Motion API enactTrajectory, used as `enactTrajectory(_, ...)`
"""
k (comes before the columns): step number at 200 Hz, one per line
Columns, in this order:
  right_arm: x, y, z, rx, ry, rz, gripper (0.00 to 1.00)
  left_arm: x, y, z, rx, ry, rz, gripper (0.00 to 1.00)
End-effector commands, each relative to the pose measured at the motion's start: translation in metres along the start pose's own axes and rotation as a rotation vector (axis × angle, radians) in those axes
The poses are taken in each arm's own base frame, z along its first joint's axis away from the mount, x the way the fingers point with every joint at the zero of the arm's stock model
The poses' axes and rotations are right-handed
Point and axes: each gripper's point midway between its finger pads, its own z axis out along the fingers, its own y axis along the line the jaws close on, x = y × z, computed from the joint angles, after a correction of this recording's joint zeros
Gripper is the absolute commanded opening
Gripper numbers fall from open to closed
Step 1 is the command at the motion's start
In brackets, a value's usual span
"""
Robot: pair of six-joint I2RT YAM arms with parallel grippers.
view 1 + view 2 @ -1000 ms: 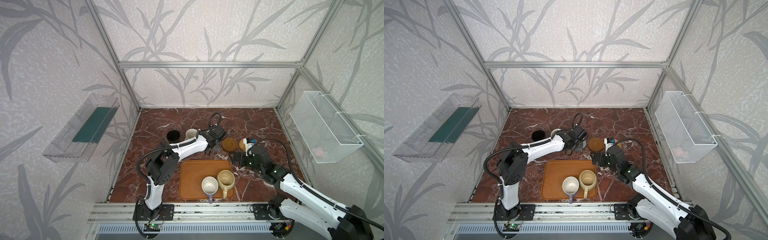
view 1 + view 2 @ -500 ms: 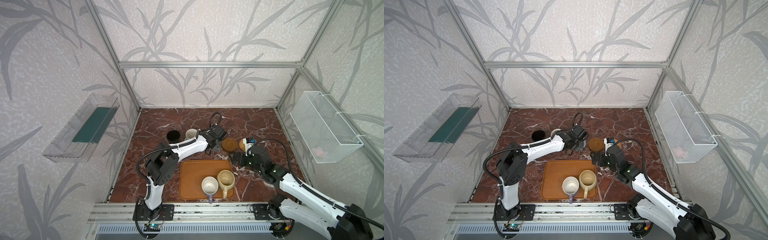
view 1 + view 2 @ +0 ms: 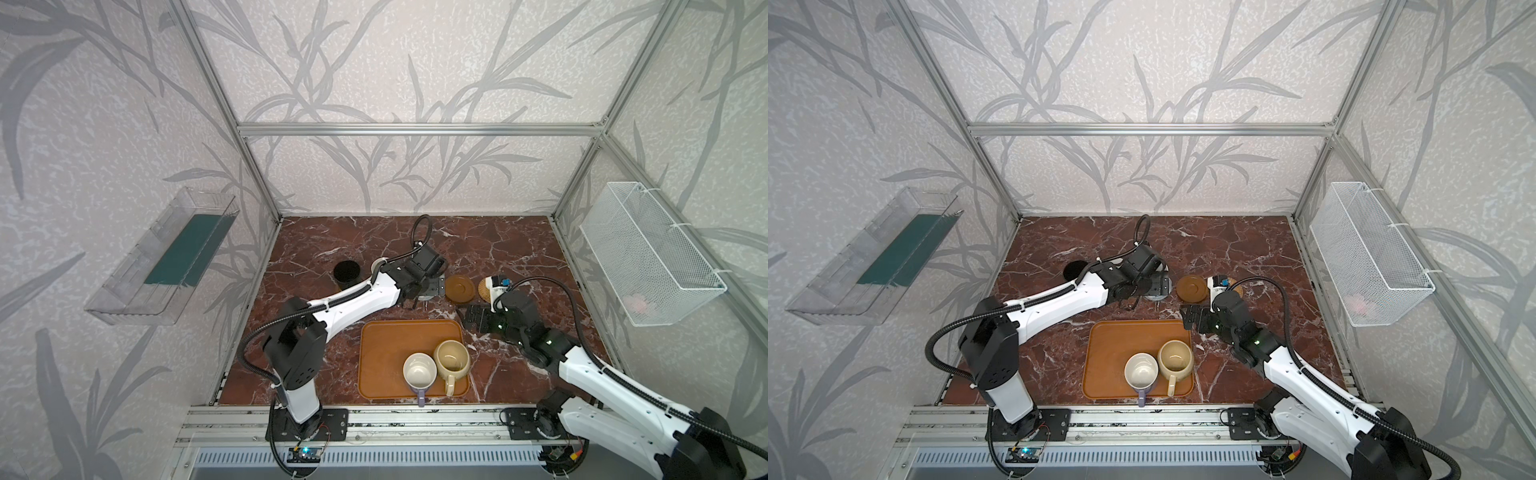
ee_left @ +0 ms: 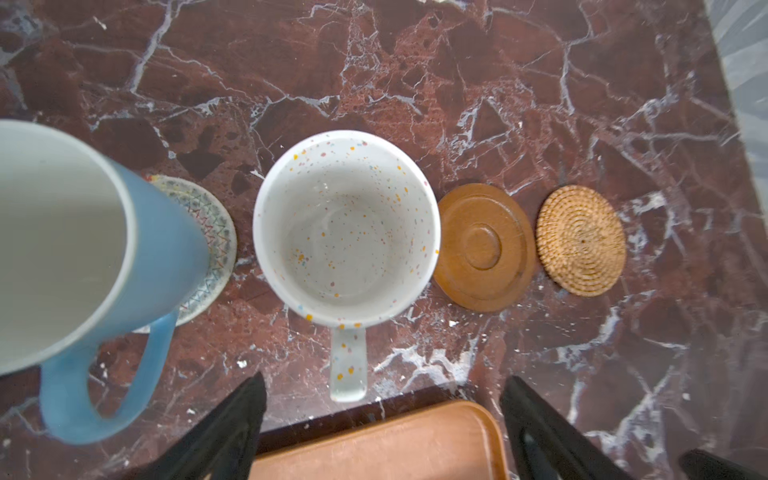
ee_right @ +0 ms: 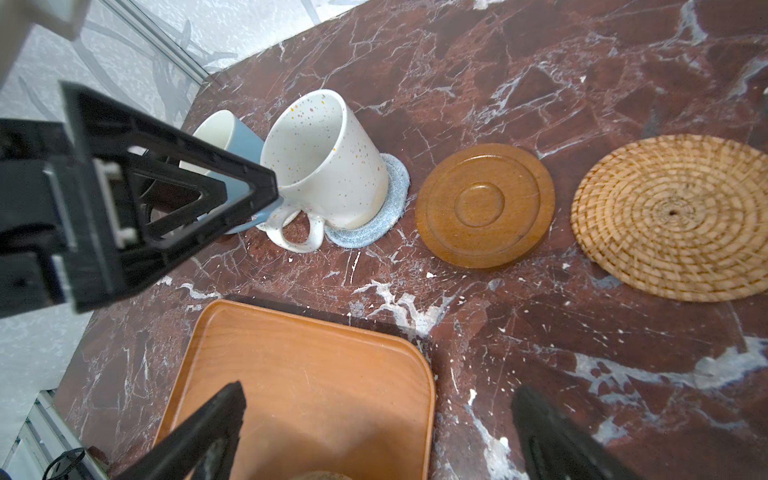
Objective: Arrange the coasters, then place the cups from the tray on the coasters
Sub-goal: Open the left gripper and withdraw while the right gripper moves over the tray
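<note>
Changed in the last second: my left gripper (image 4: 384, 379) has let go of the speckled mug (image 4: 347, 228). Fingers are now wide apart either side of its handle, touching nothing; the arm has clearly risen

Row, left to right: black mug (image 3: 346, 272) (can't tell what's under it), blue mug (image 4: 62, 249) on cream coaster (image 4: 212, 237), speckled mug on grey coaster (image 5: 395, 183), a bit off-centre but seated I think, then wood coaster (image 4: 484, 247) and rattan coaster (image 4: 581, 240), both bare

Nearer me the tray (image 3: 382, 353) holds lavender mug (image 3: 419, 370) and beige mug (image 3: 452, 359), touching each other at its near right corner, handles toward me

Step in hand = clean release. Plan: back the left gripper straight out along the handle line and lift before swinging. Blue mug is just beside on the left, so no sideways sweep

Right gripper (image 5: 380, 388) hovers over the tray's far corner, fingers apart, empty. Well placed for beige mug → wood coaster next; risk is dragging the lavender one along

Unchanged vs earlier: both tray mugs, both bare coasters, right arm
</note>
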Motion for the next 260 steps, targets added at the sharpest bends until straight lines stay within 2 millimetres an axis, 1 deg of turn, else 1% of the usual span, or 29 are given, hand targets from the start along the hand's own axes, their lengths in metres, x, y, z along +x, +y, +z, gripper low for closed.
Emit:
enactTrajectory(1, -0.007, 0.011, -0.004, -0.036, 0.011, -0.025, 0.99, -0.008, -0.006, -0.026, 0.066, -0.038, -0.007, 0.99)
enactTrajectory(18, -0.006, 0.013, -0.008, -0.032, 0.038, -0.046, 0.99, -0.009, -0.010, -0.041, 0.134, -0.064, -0.029, 0.99)
enactTrajectory(27, -0.006, 0.015, -0.010, -0.036, 0.046, -0.056, 0.99, -0.006, -0.011, -0.047, 0.169, -0.064, -0.044, 0.99)
enactTrajectory(38, -0.006, 0.015, -0.014, -0.031, 0.058, -0.063, 0.99, -0.004, -0.011, -0.058, 0.205, -0.069, -0.053, 0.99)
enactTrajectory(65, -0.005, 0.028, -0.024, -0.071, 0.114, -0.092, 0.99, 0.008, -0.012, -0.077, 0.283, -0.051, -0.031, 0.99)
enactTrajectory(99, 0.006, 0.043, -0.029, -0.115, 0.203, -0.101, 0.99, 0.028, -0.002, -0.092, 0.306, 0.000, -0.008, 0.99)
enactTrajectory(121, 0.013, 0.052, -0.033, -0.091, 0.240, -0.163, 0.99, 0.040, 0.011, -0.100, 0.288, 0.026, 0.020, 0.99)
enactTrajectory(145, 0.027, 0.060, -0.037, -0.044, 0.290, -0.233, 1.00, 0.055, 0.026, -0.108, 0.267, 0.063, 0.041, 0.99)
enactTrajectory(170, 0.042, 0.072, -0.038, -0.015, 0.323, -0.304, 0.99, 0.073, 0.038, -0.110, 0.264, 0.098, 0.042, 0.99)
enactTrajectory(198, 0.057, 0.090, -0.045, -0.020, 0.353, -0.350, 0.96, 0.084, 0.056, -0.103, 0.247, 0.102, -0.018, 0.99)
enactTrajectory(202, 0.058, 0.090, -0.045, -0.014, 0.357, -0.348, 0.95, 0.086, 0.059, -0.102, 0.245, 0.108, -0.025, 0.99)
enactTrajectory(204, 0.064, 0.094, -0.048, -0.026, 0.369, -0.364, 0.95, 0.087, 0.059, -0.102, 0.245, 0.109, -0.027, 0.99)
enactTrajectory(208, 0.068, 0.097, -0.049, -0.030, 0.378, -0.371, 0.94, 0.089, 0.060, -0.102, 0.246, 0.115, -0.030, 0.99)
enactTrajectory(249, 0.096, 0.102, -0.062, 0.013, 0.436, -0.442, 0.86, 0.114, 0.071, -0.099, 0.253, 0.169, -0.044, 0.99)
enactTrajectory(260, 0.101, 0.105, -0.066, 0.021, 0.454, -0.410, 0.82, 0.119, 0.075, -0.098, 0.242, 0.183, -0.042, 0.98)
